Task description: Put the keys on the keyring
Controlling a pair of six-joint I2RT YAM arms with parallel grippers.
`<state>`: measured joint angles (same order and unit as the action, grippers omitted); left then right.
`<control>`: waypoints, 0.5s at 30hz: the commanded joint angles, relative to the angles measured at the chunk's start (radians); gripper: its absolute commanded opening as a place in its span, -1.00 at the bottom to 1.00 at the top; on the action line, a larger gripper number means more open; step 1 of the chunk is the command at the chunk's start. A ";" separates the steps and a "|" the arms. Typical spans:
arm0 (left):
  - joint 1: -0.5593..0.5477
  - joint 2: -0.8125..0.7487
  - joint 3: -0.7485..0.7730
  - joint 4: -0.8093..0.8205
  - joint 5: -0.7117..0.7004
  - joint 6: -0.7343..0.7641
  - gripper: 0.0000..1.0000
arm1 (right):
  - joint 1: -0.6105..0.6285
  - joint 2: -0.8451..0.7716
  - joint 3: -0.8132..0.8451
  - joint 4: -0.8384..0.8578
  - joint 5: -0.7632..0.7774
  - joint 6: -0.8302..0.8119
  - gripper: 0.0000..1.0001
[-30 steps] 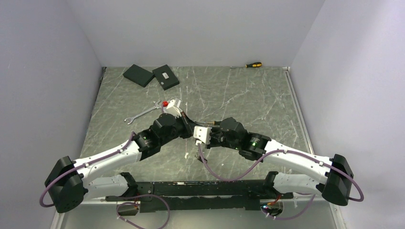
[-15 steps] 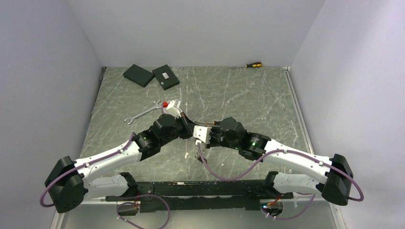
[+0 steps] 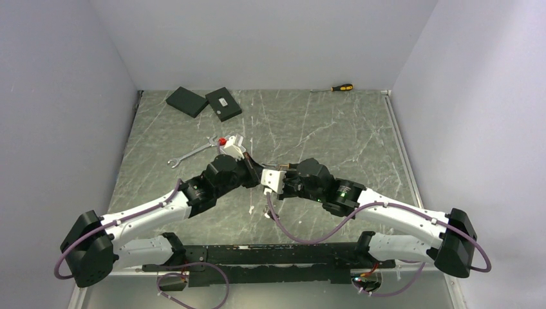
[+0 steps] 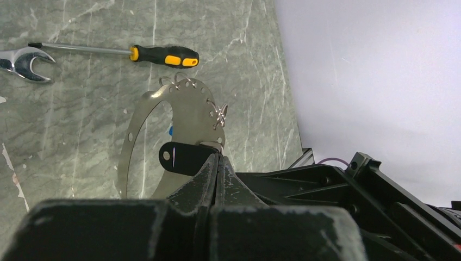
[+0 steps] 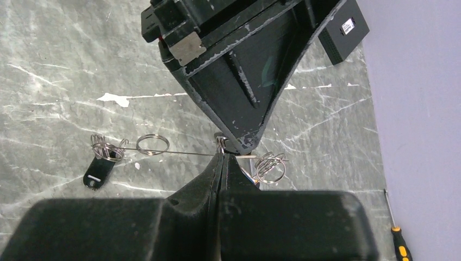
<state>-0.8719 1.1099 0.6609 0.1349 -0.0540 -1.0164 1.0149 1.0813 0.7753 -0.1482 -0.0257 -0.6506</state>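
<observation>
The keyring (image 4: 187,106) is a flat grey metal hoop with small split rings (image 4: 220,114) on it, held in the air between both grippers. In the right wrist view it shows edge-on as a thin line (image 5: 179,153). My left gripper (image 4: 218,156) is shut on the end of a black key fob (image 4: 182,157), right at the hoop's edge. My right gripper (image 5: 220,155) is shut on the hoop from the opposite side, at a small ring. A second black fob (image 5: 98,174) hangs from the hoop's end. In the top view both grippers (image 3: 254,172) (image 3: 266,181) meet at mid-table.
A silver wrench (image 3: 192,153) lies left of the grippers. An orange-and-black screwdriver (image 3: 339,87) lies at the back wall. Two black boxes (image 3: 187,101) (image 3: 223,103) sit at the back left. A second screwdriver (image 4: 163,55) lies under the hoop.
</observation>
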 commanded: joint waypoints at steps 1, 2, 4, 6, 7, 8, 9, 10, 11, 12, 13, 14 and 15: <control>-0.001 -0.026 -0.010 0.024 -0.011 -0.007 -1.00 | -0.007 -0.040 0.041 0.052 0.056 0.009 -1.00; -0.001 -0.028 -0.012 0.023 -0.014 -0.006 -1.00 | -0.007 -0.043 0.039 0.052 0.058 0.009 -1.00; -0.002 -0.030 -0.015 0.021 -0.021 -0.005 -1.00 | -0.008 -0.050 0.037 0.053 0.058 0.012 -1.00; -0.001 -0.032 -0.017 0.023 -0.026 -0.005 -1.00 | -0.009 -0.057 0.034 0.056 0.055 0.015 -1.00; -0.001 -0.034 -0.017 0.024 -0.028 -0.005 -1.00 | -0.009 -0.059 0.031 0.056 0.054 0.017 -1.00; -0.002 -0.036 -0.018 0.023 -0.031 -0.005 -1.00 | -0.009 -0.062 0.029 0.054 0.053 0.018 -1.00; -0.002 -0.036 -0.018 0.023 -0.032 -0.005 -1.00 | -0.009 -0.063 0.027 0.053 0.053 0.019 -1.00; -0.001 -0.037 -0.017 0.023 -0.033 -0.004 -1.00 | -0.010 -0.066 0.025 0.050 0.053 0.021 -1.00; -0.001 -0.038 -0.019 0.021 -0.036 -0.004 -1.00 | -0.010 -0.069 0.023 0.048 0.053 0.022 -1.00; -0.001 -0.042 -0.019 0.017 -0.040 -0.005 -1.00 | -0.010 -0.072 0.020 0.047 0.053 0.023 -1.00; -0.002 -0.044 -0.021 0.015 -0.044 -0.005 -1.00 | -0.010 -0.077 0.018 0.046 0.053 0.023 -1.00; -0.001 -0.047 -0.023 0.014 -0.049 -0.005 -1.00 | -0.010 -0.082 0.015 0.045 0.052 0.025 -1.00; 0.000 -0.050 -0.024 0.013 -0.055 -0.005 -1.00 | -0.010 -0.088 0.013 0.048 0.049 0.026 -1.00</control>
<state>-0.8734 1.0908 0.6544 0.1528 -0.0677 -1.0168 1.0149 1.0409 0.7750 -0.1486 -0.0212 -0.6361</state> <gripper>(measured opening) 0.007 0.010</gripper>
